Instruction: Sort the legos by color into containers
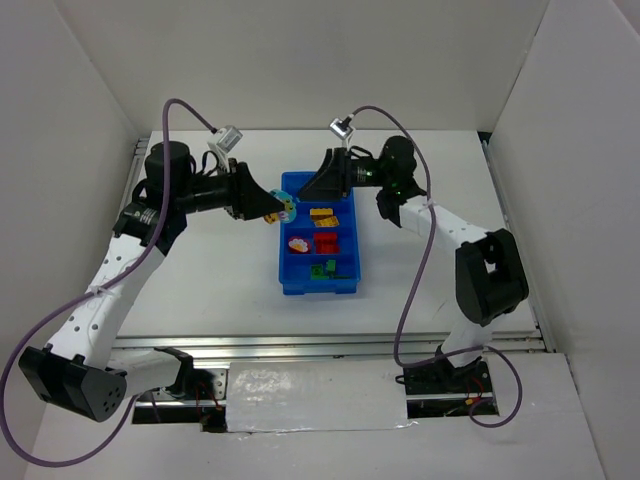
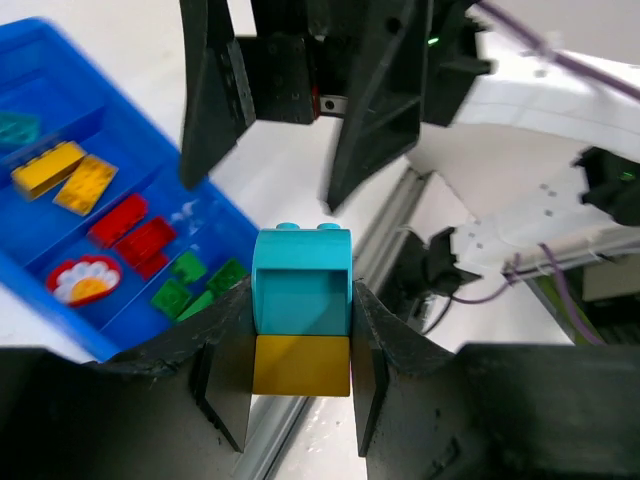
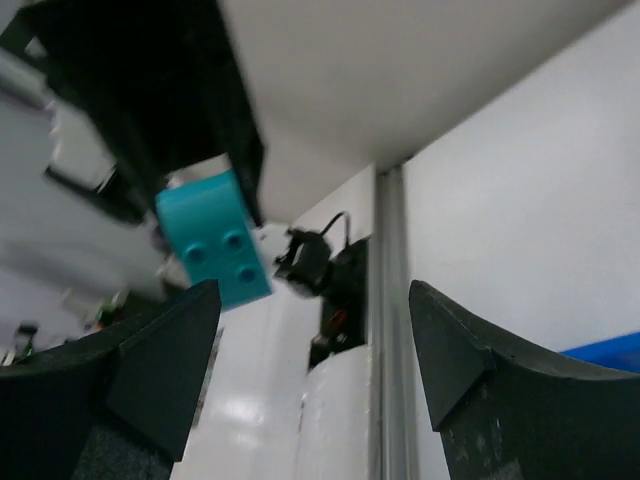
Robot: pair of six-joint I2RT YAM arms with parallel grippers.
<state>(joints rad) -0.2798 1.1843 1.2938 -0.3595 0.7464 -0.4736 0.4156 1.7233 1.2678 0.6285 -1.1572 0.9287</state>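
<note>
My left gripper (image 1: 280,208) (image 2: 302,310) is shut on a teal brick (image 2: 302,280) stacked on a yellow brick (image 2: 302,365), held in the air by the far left corner of the blue tray (image 1: 318,290) (image 2: 60,315). My right gripper (image 1: 312,188) (image 3: 315,340) is open and empty, facing the teal brick (image 3: 212,240) from close by; its fingers (image 2: 370,110) show in the left wrist view. The tray holds yellow bricks (image 1: 322,214) (image 2: 60,175), red bricks (image 1: 326,241) (image 2: 130,230), green bricks (image 1: 322,268) (image 2: 190,285) and a teal piece (image 2: 15,128), each colour in its own compartment.
A white, red and yellow flower-shaped piece (image 1: 298,243) (image 2: 85,280) lies in the tray beside the red bricks. White walls enclose the table on the left, back and right. A metal rail (image 1: 330,345) runs along the near edge.
</note>
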